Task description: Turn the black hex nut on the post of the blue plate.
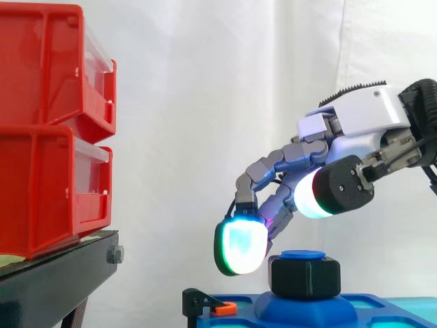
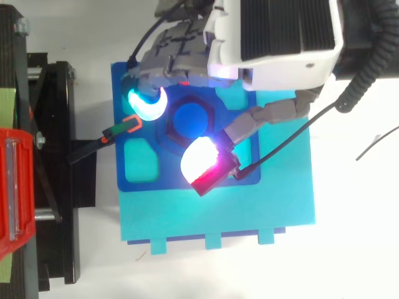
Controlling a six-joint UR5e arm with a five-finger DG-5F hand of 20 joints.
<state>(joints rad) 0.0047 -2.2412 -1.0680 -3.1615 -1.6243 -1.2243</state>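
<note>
Hand poised over the black hex nut, fingers apart and not yet clamped

Our biggest worry is a closing grip that lands high on the blue post cap rather than on the nut's flats: the near pad sits above the nut, so the pads could slide off and twist nothing. A lesser risk is that the left pad, just beside the nut, drags across the blue plate and nudges the orange clip at its left edge. The nut sits on the post at the plate's middle, between the two glowing pads. As for containers, we cannot see what the two stacked red bins at the far left hold. We see nothing lying in the plate's shallow recesses.
</note>
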